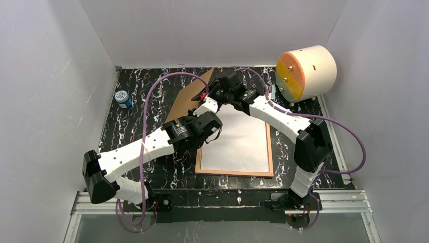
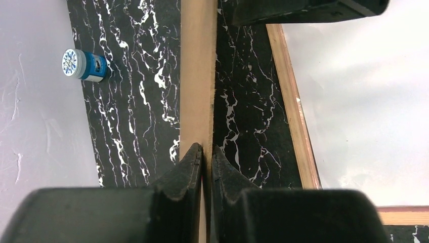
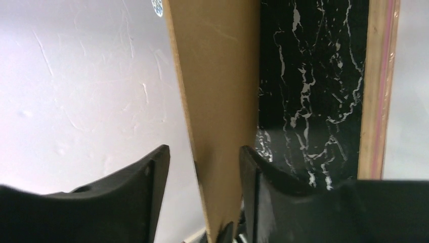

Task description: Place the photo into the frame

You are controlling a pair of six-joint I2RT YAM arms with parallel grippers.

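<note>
Grip on the board sits with the left end effector, which pinches its edge and holds it raised off the counter. The right end effector straddles it, fingers spread. The photo lies white side up inside the frame, seemingly awaiting the board as backing.

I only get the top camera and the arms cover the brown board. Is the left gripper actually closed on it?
Observer: Yes. In the left wrist view, the left gripper is pinched shut on the thin edge of the backing board.
Operator: And the right one?
Observer: The right wrist view shows the right gripper open. The board is between its fingers, with a clear gap on one side.
Operator: Which way up is the frame?
Observer: Wood side up. The right wrist view shows a pink strip along the edge of the frame.
</note>
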